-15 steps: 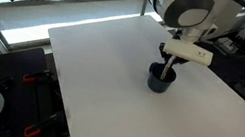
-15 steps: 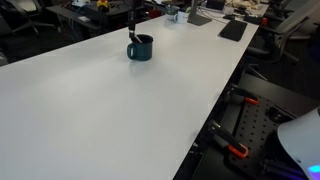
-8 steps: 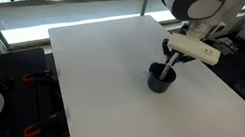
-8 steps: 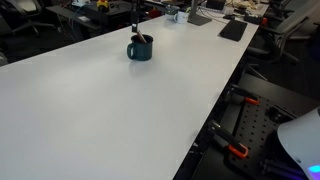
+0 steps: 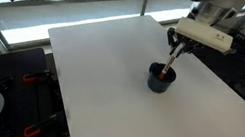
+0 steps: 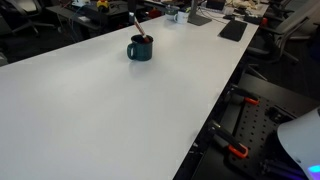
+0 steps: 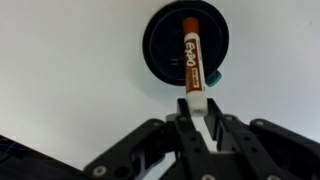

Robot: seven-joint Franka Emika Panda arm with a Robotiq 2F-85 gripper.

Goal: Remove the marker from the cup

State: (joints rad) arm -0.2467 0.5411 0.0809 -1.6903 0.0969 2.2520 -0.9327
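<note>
The gripper (image 7: 196,108), its fingers clamped on the pale upper end of the marker (image 7: 192,60), holds the pen tilted, its red tip pointing down inside the dark cup (image 7: 155,50) on the white table (image 5: 89,83).

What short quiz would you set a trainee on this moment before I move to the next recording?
1. True or false: the marker lies flat on the table beside the cup.
2. Pick one. The jaws are: A) open above the cup; B) shut on the marker; C) shut on the cup's rim.
3. Fill in: in the wrist view, the marker's end that points toward the cup is coloured ____.

Key: 1 false, it is held tilted with its lower end at the cup's mouth. 2 B. 3 red.
</note>
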